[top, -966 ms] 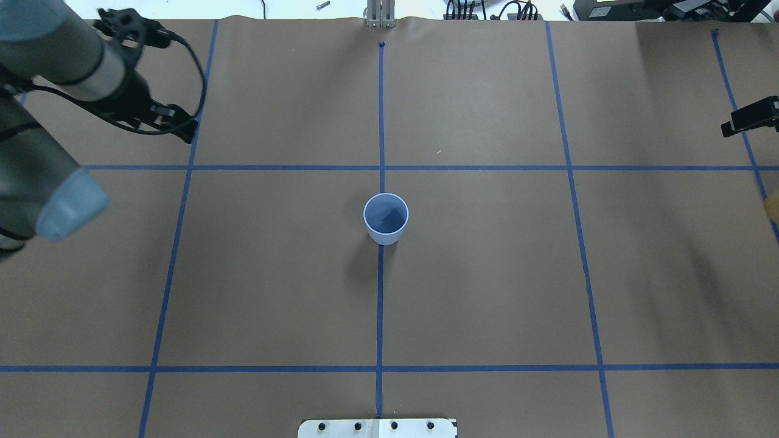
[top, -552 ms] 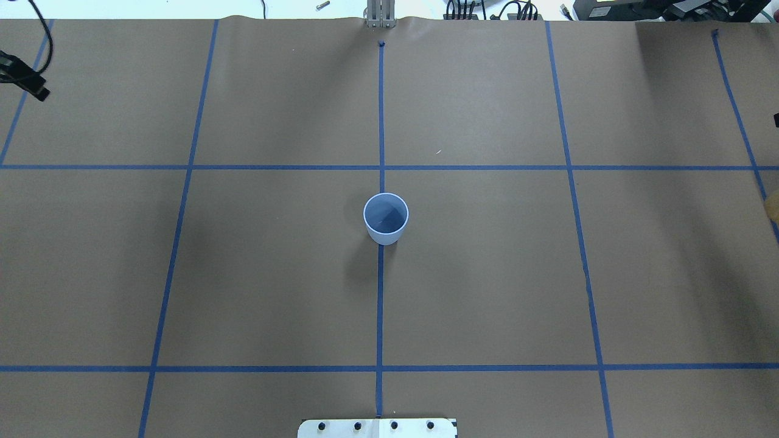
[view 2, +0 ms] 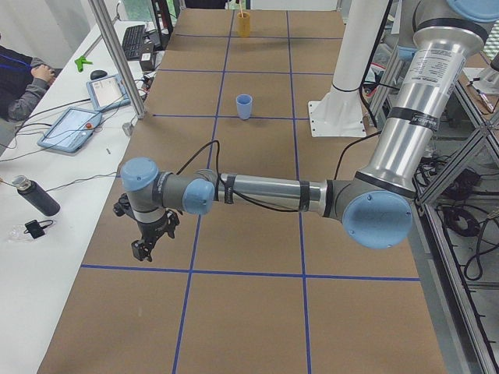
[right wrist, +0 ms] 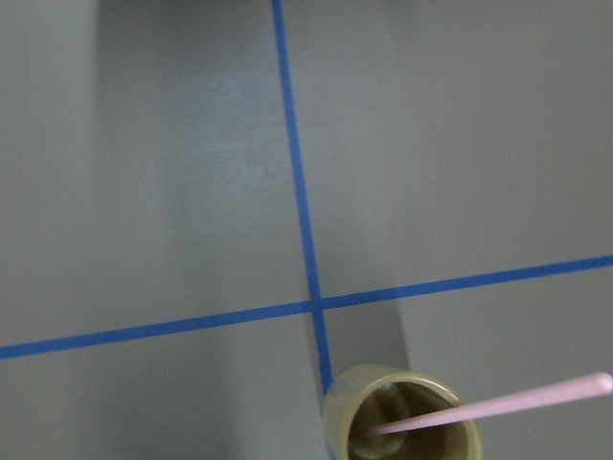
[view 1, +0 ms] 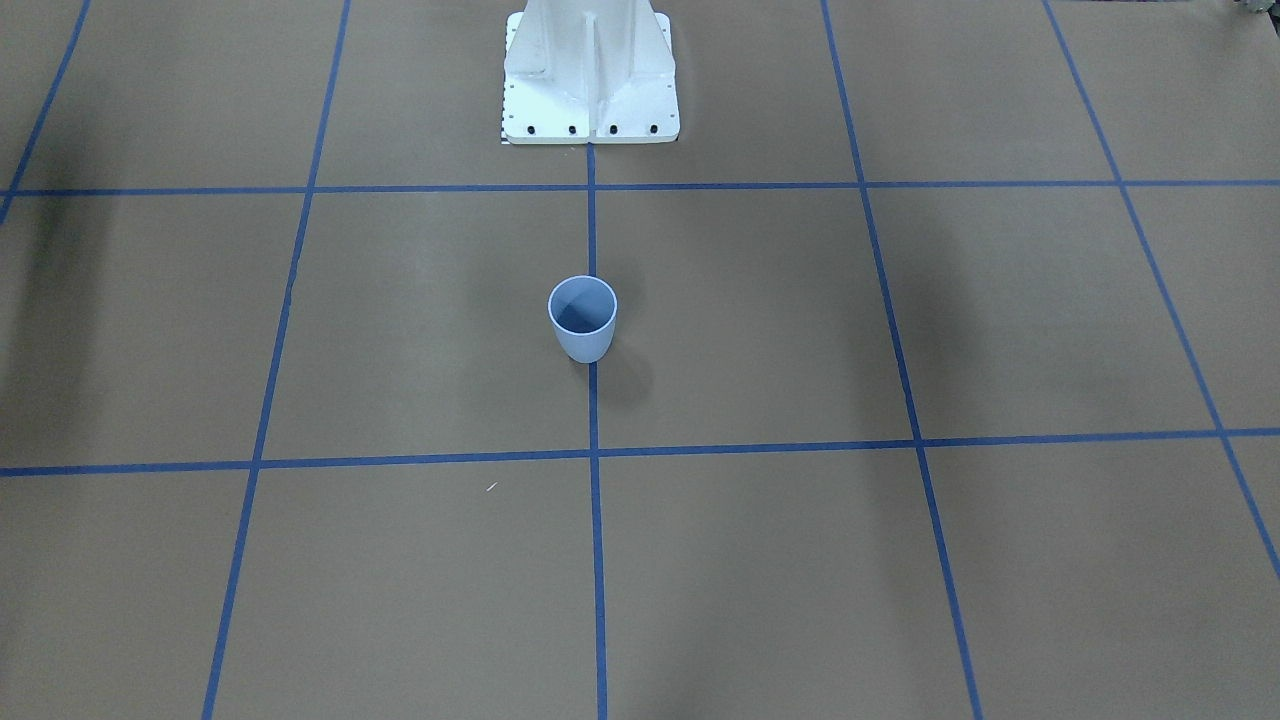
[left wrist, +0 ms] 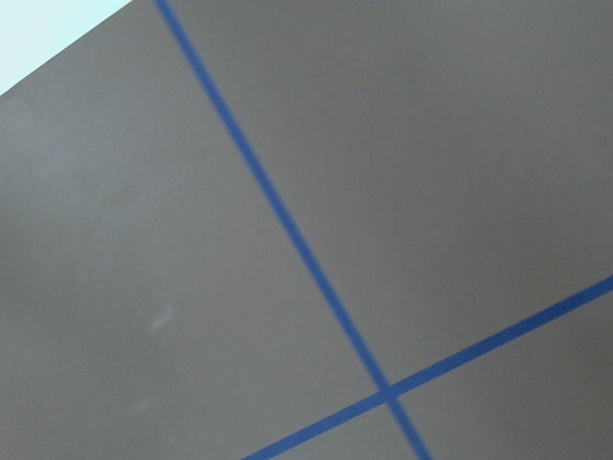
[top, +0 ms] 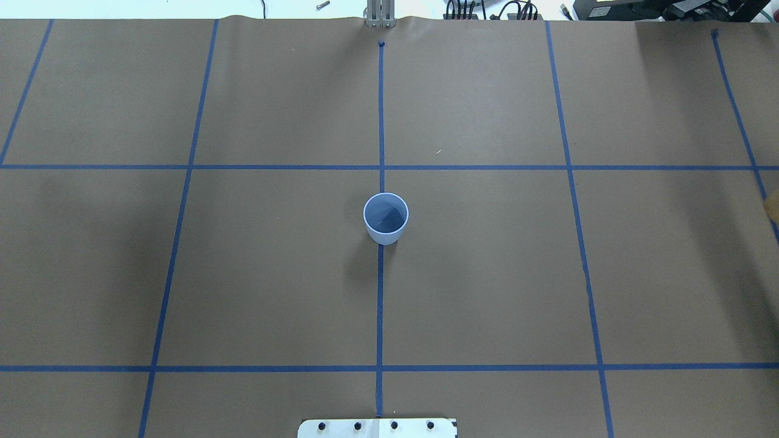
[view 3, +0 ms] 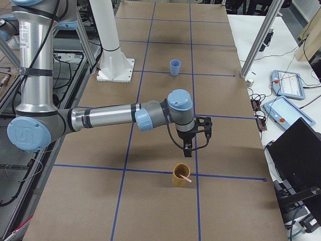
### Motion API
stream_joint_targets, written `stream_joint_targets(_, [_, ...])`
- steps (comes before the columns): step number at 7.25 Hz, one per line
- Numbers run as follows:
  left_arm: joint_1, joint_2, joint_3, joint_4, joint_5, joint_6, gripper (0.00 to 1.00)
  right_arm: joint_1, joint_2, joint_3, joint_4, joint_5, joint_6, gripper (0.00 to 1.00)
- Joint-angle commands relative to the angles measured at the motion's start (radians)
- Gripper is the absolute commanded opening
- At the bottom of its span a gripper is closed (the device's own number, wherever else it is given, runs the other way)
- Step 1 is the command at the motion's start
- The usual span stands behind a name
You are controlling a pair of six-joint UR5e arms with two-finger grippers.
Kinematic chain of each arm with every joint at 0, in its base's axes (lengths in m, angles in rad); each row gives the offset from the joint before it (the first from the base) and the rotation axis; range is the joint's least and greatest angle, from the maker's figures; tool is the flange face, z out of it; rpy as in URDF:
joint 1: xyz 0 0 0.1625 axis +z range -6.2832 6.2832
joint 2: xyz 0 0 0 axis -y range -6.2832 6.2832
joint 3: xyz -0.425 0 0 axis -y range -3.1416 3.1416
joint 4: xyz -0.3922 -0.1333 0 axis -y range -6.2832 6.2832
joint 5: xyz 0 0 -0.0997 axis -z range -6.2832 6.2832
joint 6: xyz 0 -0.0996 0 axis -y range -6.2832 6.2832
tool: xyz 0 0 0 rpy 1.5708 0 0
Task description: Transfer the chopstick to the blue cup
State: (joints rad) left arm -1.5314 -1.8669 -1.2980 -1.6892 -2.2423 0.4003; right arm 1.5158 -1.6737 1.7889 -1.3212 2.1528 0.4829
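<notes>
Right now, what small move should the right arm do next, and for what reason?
Probably lower the right gripper toward the raised end of the chopstick. The chopstick leans in the tan cup. The gripper hangs over the table near that cup, apart from it, and the blue cup at the table's middle is empty. Whether the gripper is open cannot be told.

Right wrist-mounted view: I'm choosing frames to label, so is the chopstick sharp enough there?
Right wrist-mounted view: soft throughout, yet the chopstick reads clearly, pink against the tan cup, which the bottom edge crops. Exterior right view: sharper, but the chopstick is tiny.
</notes>
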Motion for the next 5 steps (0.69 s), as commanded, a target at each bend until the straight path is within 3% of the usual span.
stream_joint_targets(1, [-0.010, 0.034, 0.008, -0.020, -0.075, 0.009, 0.98, 0.003, -0.079, -0.072, 0.254, -0.114, 0.252, 0.98])
stream_joint_targets(3, [-0.013, 0.034, 0.006, -0.020, -0.085, 0.009, 0.98, -0.021, -0.078, -0.158, 0.431, -0.183, 0.464, 0.98])
stream_joint_targets(5, [-0.016, 0.043, 0.003, -0.020, -0.099, 0.009, 0.98, -0.046, -0.080, -0.187, 0.451, -0.232, 0.514, 0.94])
